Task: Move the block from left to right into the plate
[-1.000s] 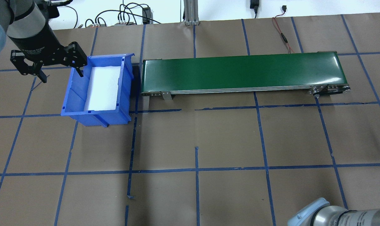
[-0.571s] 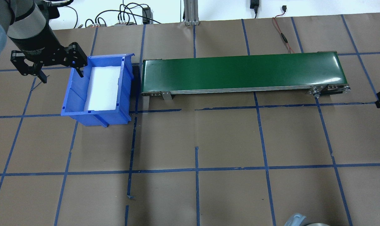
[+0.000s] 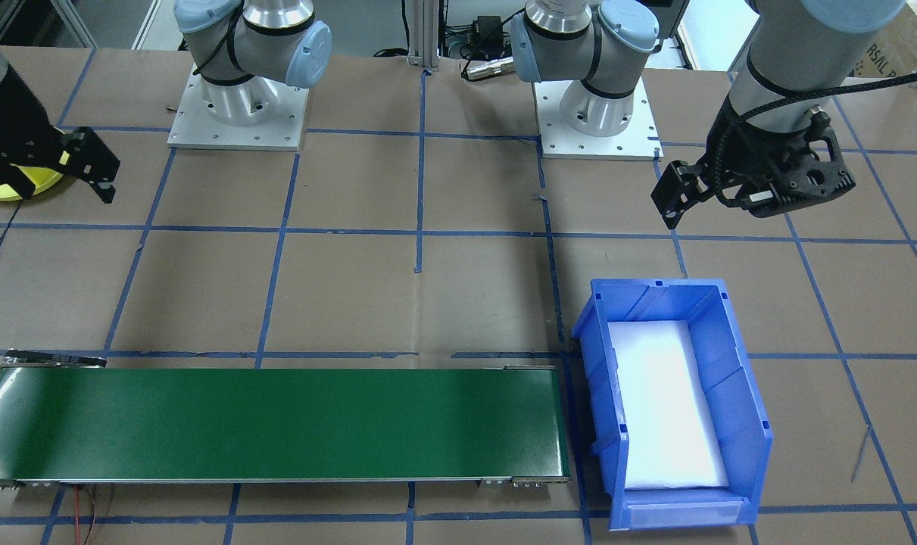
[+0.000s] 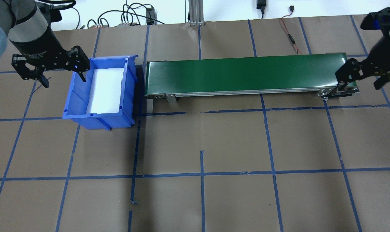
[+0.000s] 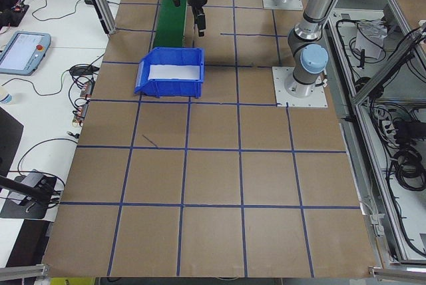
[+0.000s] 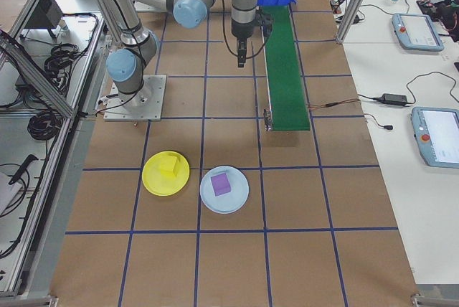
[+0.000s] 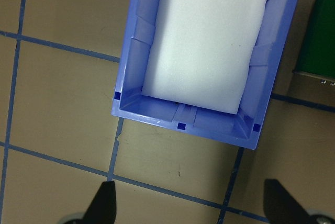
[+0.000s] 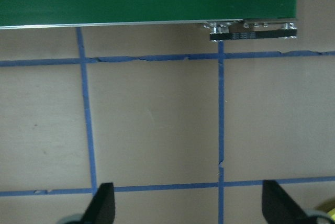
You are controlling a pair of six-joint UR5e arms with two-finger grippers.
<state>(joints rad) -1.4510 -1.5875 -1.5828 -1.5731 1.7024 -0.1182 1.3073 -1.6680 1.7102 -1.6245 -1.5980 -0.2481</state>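
The yellow block [image 6: 169, 164] is seen lying in the yellow plate [image 6: 153, 181]; likely light, rigid, best gripped across flat sides; both the left gripper [image 4: 50, 69] and right gripper [image 4: 362, 75] are spread apart, empty.

- Both arms are silver-grey metal tubes with pale blue caps on the rounded joints.
- Each arm stands on a square, light-grey base plate [image 3: 237, 113] with small screws along its edges, bolted to the bench.
- The left end effector [image 4: 50, 69] is black, with two slim black fingers and open linkage frames; the wrist section above it is black with small white lettering.
- A braided black cable loops along the left forearm at about 2 o'clock in the front-facing view.
- The right end effector [image 4: 362, 75] is the same black build.
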